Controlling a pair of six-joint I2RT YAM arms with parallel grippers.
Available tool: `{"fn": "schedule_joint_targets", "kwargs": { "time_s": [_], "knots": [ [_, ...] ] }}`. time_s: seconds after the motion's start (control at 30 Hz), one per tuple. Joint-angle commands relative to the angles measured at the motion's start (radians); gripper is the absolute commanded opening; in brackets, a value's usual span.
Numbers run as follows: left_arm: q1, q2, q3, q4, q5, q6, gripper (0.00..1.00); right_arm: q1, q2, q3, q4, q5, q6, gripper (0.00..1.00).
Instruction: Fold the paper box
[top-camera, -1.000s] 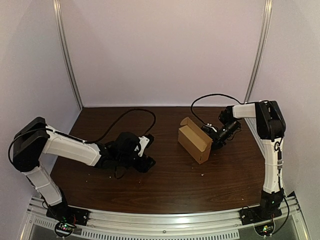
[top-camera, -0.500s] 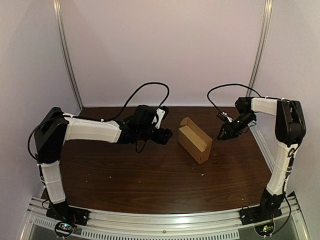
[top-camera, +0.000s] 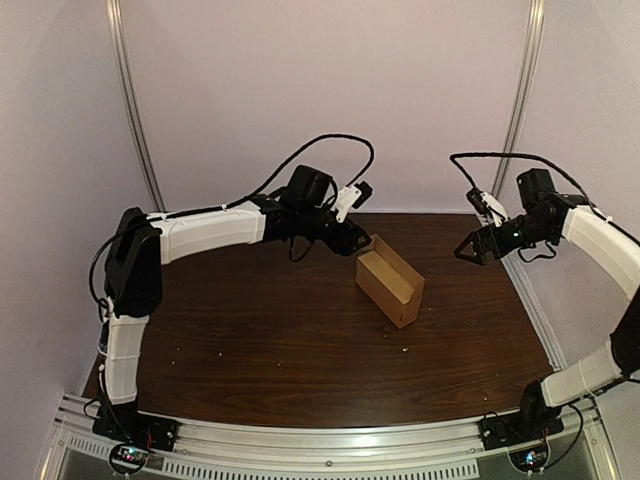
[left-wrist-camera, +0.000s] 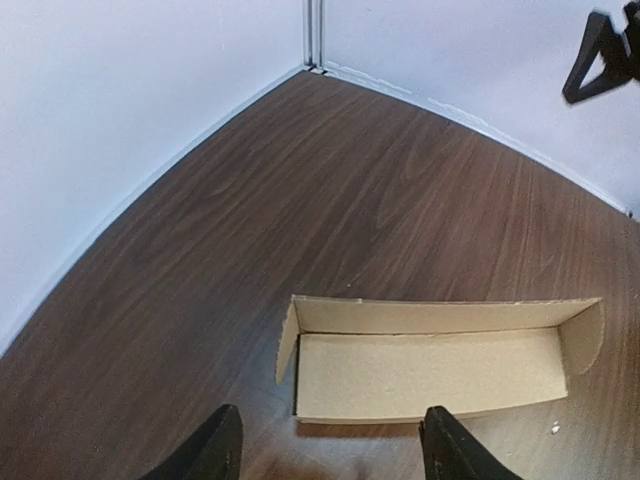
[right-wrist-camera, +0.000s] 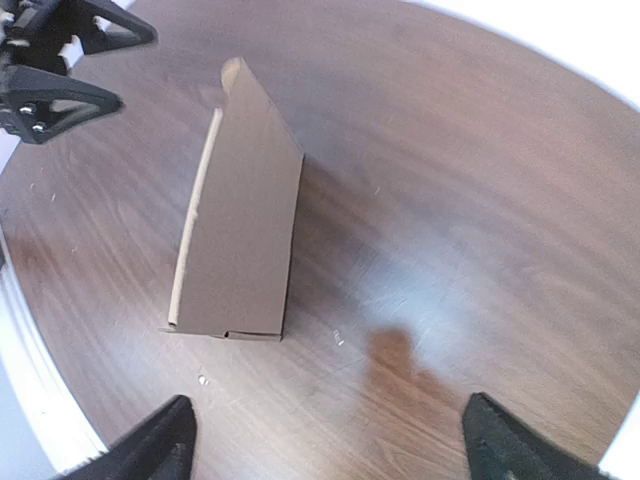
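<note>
A brown cardboard box (top-camera: 390, 286) stands open-topped in the middle of the dark wooden table (top-camera: 280, 350), with a rounded flap raised at its far end. My left gripper (top-camera: 357, 241) hovers just left of that far flap, open. From the left wrist, the box (left-wrist-camera: 430, 368) is a long shallow tray lying just ahead of the spread fingers (left-wrist-camera: 218, 447). My right gripper (top-camera: 466, 252) hangs open, well to the right of the box and apart from it. In the right wrist view I see the box's closed long side (right-wrist-camera: 245, 220) ahead, and nothing between the fingertips (right-wrist-camera: 505, 448).
White walls close the table on three sides, with metal posts (top-camera: 135, 130) at the back corners. Black cables loop above both arms. Small pale crumbs (top-camera: 404, 350) lie on the wood near the box. The left gripper (right-wrist-camera: 60, 60) shows at the top left of the right wrist view.
The left arm swung from the near left of the table up to the box's far end. The right gripper pulled away from the box to the right and rose.
</note>
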Motion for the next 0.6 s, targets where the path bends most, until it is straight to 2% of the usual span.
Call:
{"fn": "schedule_joint_targets", "kwargs": {
  "time_s": [0.0,0.1,0.17,0.43,0.57],
  "knots": [
    [0.012,0.09,0.168,-0.213,0.061,0.145,0.58,-0.012,-0.114,-0.083,0.174,0.046,0.112,1.0],
    [0.012,0.137,0.22,-0.226,0.051,0.167,0.5,-0.012,-0.056,-0.01,0.021,-0.121,0.014,1.0],
    [0.013,0.157,0.241,-0.222,0.035,0.169,0.46,-0.012,-0.018,0.021,-0.078,-0.17,-0.056,1.0],
    [0.027,0.212,0.295,-0.189,-0.015,0.138,0.45,-0.011,-0.028,-0.015,-0.169,-0.214,-0.119,0.99],
    [0.031,0.25,0.338,-0.189,0.003,0.134,0.44,-0.008,-0.039,-0.031,-0.22,-0.211,-0.197,0.93]
  ]
}}
